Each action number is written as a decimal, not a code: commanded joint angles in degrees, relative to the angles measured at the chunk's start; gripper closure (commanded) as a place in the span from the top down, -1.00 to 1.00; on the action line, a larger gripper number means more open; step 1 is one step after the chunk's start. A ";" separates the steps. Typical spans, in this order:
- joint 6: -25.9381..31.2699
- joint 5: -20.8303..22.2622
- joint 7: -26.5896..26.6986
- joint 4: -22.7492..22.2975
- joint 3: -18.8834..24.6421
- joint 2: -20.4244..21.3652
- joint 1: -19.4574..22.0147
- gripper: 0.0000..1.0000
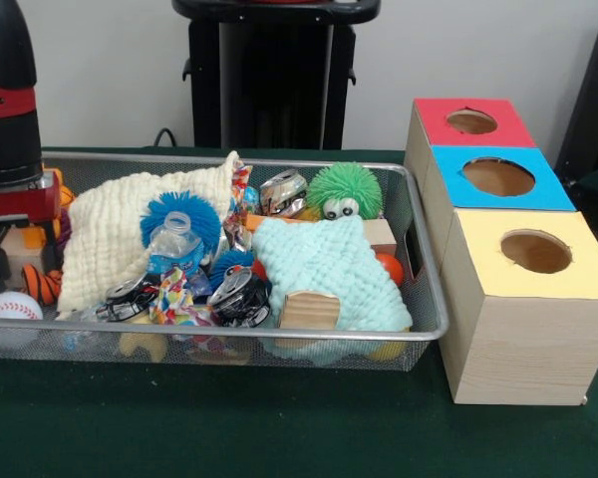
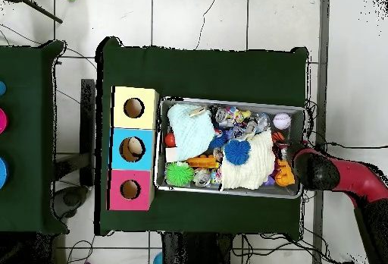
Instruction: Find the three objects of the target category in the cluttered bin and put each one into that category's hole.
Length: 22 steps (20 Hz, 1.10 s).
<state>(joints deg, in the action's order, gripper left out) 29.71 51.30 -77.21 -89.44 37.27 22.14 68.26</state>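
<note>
Red-black arm (image 1: 10,110) over the mesh bin's (image 1: 424,259) end by the baseball (image 1: 11,306), fingers' state hidden

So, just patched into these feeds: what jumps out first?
A wire mesh bin crammed with clutter: a mint green cloth near its front, a cream cloth beside it, a green spiky ball with googly eyes at the back. Next to the bin stands a wooden box with red, blue and yellow holed tops.

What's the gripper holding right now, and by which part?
Cannot be told. The arm is over the bin's end, near the baseball, but its gripper is hidden.
</note>
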 commanded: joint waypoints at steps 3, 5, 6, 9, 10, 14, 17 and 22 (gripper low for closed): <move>-0.23 -1.64 4.54 -2.45 1.69 -3.08 -0.47 1.00; -0.03 -2.67 3.16 -2.87 1.54 -2.67 -0.86 1.00; 0.12 -3.17 2.89 -2.99 1.54 -2.61 -0.88 1.00; 0.17 -4.83 1.91 -3.89 1.80 -2.59 -0.97 1.00; 0.03 -5.32 2.01 -4.01 2.16 -2.84 -0.74 1.00; -0.89 -6.71 1.46 -5.04 2.65 -3.03 -0.56 1.00; -1.01 -7.71 0.60 -5.35 2.47 -2.87 -0.80 1.00; -1.73 -7.61 0.77 -4.98 1.69 -2.70 -1.52 1.00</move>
<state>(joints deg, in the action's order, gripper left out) 29.70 44.58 -77.21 -91.31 37.52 22.05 68.23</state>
